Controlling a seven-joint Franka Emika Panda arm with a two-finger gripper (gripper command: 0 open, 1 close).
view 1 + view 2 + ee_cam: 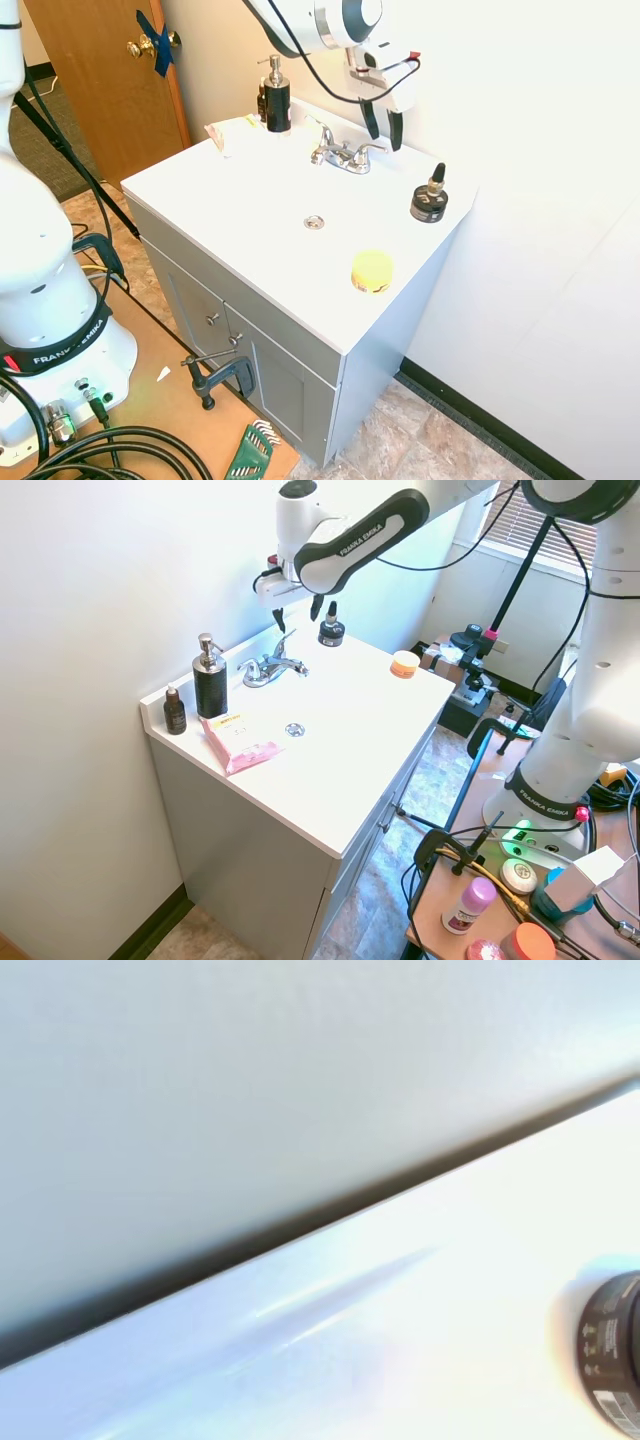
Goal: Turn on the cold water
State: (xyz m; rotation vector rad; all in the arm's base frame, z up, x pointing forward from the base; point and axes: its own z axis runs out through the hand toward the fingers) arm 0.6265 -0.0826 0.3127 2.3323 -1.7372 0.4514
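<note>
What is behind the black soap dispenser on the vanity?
In the second exterior view, a small dark bottle stands beside and slightly in front of the soap dispenser, near the wall. In the first exterior view the dispenser covers most of it, so its label cannot be read.

soap dispenser [276,97], dropper bottle [430,197], yellow jar [372,271], pink packet [238,743]

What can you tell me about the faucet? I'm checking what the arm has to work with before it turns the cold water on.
The faucet is shiny chrome-looking metal, mounted at the back of the white vanity top near the wall. It has a short central spout that points toward the basin drain, with a lever handle on each side. No water is seen running. The pincer hangs open just above its right-hand handle in the first exterior view, apparently not touching it. Nothing else touches the faucet.
</note>
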